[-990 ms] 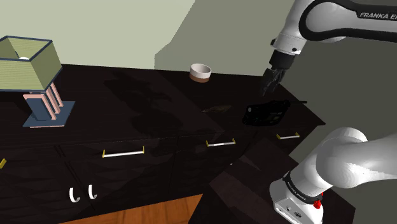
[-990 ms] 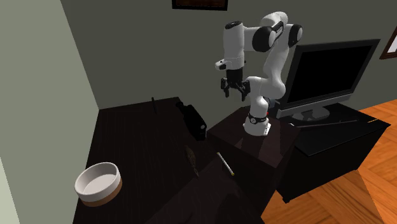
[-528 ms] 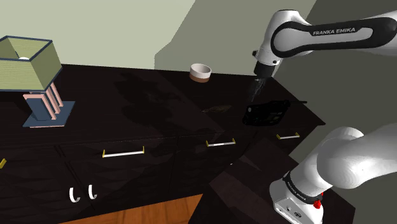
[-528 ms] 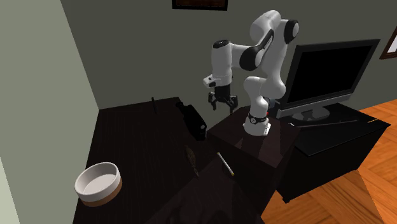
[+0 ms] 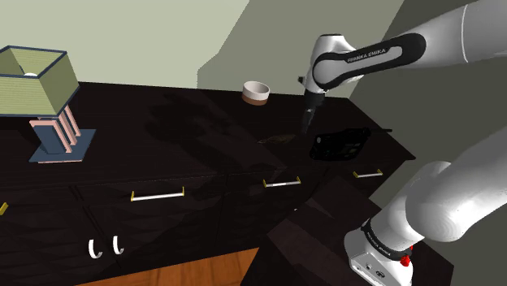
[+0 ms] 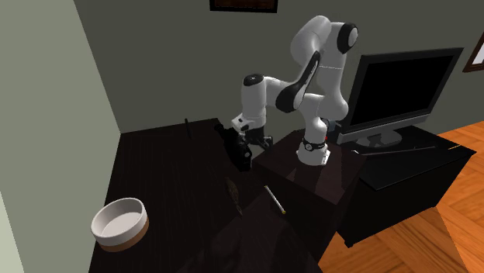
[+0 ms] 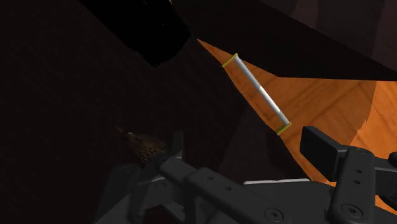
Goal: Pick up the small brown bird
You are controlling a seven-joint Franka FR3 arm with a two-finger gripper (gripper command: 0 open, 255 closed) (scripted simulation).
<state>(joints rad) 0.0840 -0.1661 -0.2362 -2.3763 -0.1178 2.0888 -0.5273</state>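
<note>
**Wide jaws hanging near the small brown bird (image 5: pixel 276 139)**

The bird is lying on the dark surface (image 5: pixel 162 134), beside a black object (image 5: pixel 337 146). The jaws are hanging wide apart nearby, touching nothing. If they come down off-centre, they are probably risking nudging the low bird away.

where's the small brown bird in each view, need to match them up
Shoulder view: small brown bird lies on the dark dresser, left of the black object.
Second exterior view: bird near the dresser's front edge.
Wrist view: bird on the dark top.
Shared landmark: the white drawer handle nearest it.
</note>
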